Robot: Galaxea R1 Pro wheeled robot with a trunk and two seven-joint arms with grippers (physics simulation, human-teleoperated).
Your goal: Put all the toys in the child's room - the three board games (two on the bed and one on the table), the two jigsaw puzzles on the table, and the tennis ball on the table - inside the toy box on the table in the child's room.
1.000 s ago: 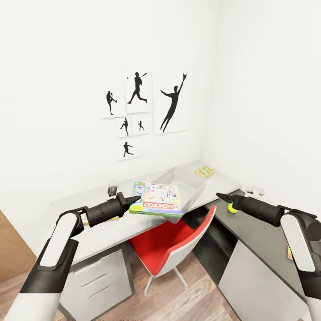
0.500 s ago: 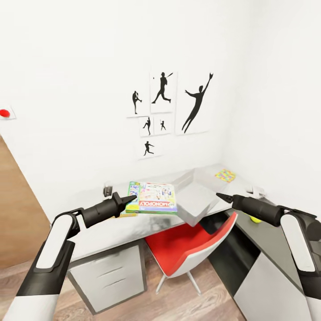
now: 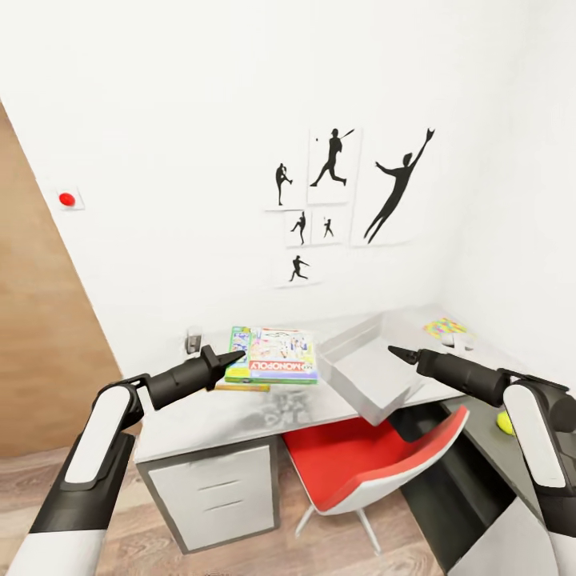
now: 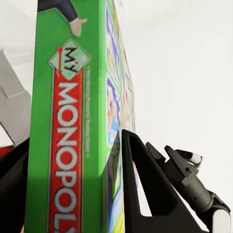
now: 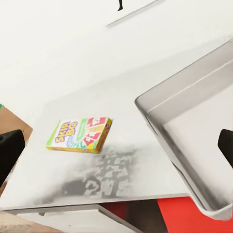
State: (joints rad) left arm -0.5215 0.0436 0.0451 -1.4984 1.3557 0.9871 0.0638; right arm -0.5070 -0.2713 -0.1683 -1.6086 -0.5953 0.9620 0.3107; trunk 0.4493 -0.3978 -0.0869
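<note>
Counting what you can see from the head view: one Monopoly box (image 3: 276,355), one flat box (image 3: 242,387) beneath its near left edge, one toy box (image 3: 376,368), one puzzle (image 3: 445,326) and one ball (image 3: 505,422).

Your left end effector (image 3: 234,357) is clamped on the Monopoly box at its left edge. The left wrist view shows a dark finger (image 4: 145,194) pressed against the colourful cover and another dark finger on the opposite face, with the green side panel of the box (image 4: 63,136) between them. The box lies roughly flat above the grey surface (image 3: 240,412); its long axis runs side to side across your head view, and the red title strip faces you, printed upside down. It sits just left of the toy box and is not inside it.

The flat box shows in the right wrist view as a Skip-Bo box (image 5: 80,134) lying flat on the surface, long axis along the surface's near edge, well apart from the toy box (image 5: 194,131).

The toy box is a shallow grey tray, tilted, with its near corner hanging past the surface's edge above the red chair (image 3: 376,472).

Your right end effector (image 3: 394,351) hovers over the toy box's near rim; its tips look drawn to a point, but you cannot tell for certain whether they are together.

The puzzle lies flat at the far right corner. The ball rests on the darker side surface (image 3: 480,432), beside your right forearm.
</note>
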